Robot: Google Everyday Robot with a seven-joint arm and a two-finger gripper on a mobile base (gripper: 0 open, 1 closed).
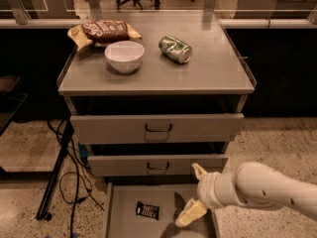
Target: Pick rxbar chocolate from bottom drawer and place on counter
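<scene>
- The cream-coloured two-finger gripper (188,194), on a rounded white arm (270,187) that enters from the right, hangs over the right half of the open bottom drawer (124,224), a wide, shallow grey metal tray.
- Its fingers are spread apart, one pointing up towards the drawer fronts and one angled down towards the tray floor, with nothing held between them.
- The rxbar chocolate (147,210), a small flat black wrapper with pale lettering, lies on the drawer floor to the left of the gripper, near its lower finger but apart from it.
- Just above the gripper is the middle grey metal drawer (124,165) with a loop handle, and above that the top grey drawer (109,129), which stands slightly pulled out.
- The counter (208,78), the flat grey metal cabinet top, is well above the gripper.
- On it, up and to the left of the gripper, are a round white bowl (124,56) and a brown chip bag (105,30).
- A dented green can (175,49) lies on its side almost directly above the gripper.
- Far to the left of the gripper, black cables (74,177) trail over the speckled floor.
</scene>
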